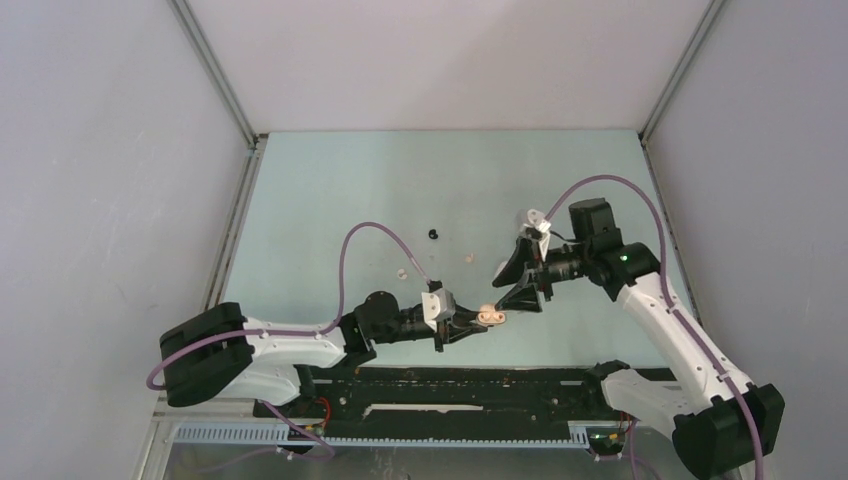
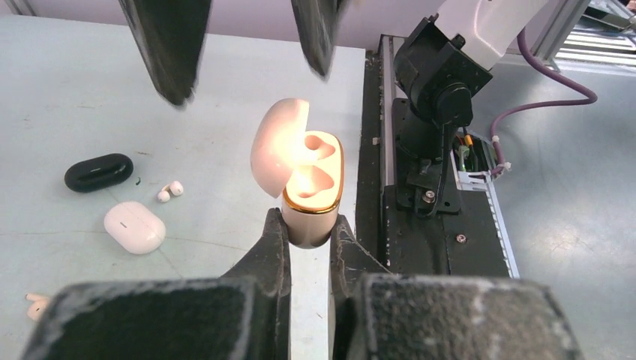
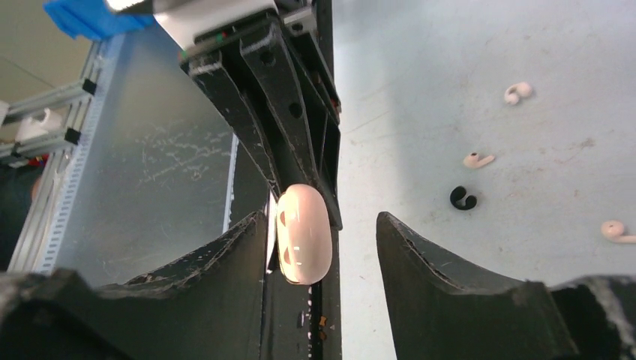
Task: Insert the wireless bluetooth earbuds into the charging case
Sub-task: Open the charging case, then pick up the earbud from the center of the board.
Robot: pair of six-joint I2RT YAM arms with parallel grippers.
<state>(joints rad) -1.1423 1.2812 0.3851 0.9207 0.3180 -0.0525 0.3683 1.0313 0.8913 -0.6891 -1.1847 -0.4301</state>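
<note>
Your left tool pinches the open pale-pink plastic charging case, wells empty. Your right tool, spread, is beside the case's open lid, well above the tiny, probably pink, earbuds lying farther out.

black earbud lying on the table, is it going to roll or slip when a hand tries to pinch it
The black earbud looks curled and rounded, so it may rock or skid on the smooth table. It is tiny beside the broad fingers of the right hand, so it is probably light and could easily squirt out of a pinch.
</note>
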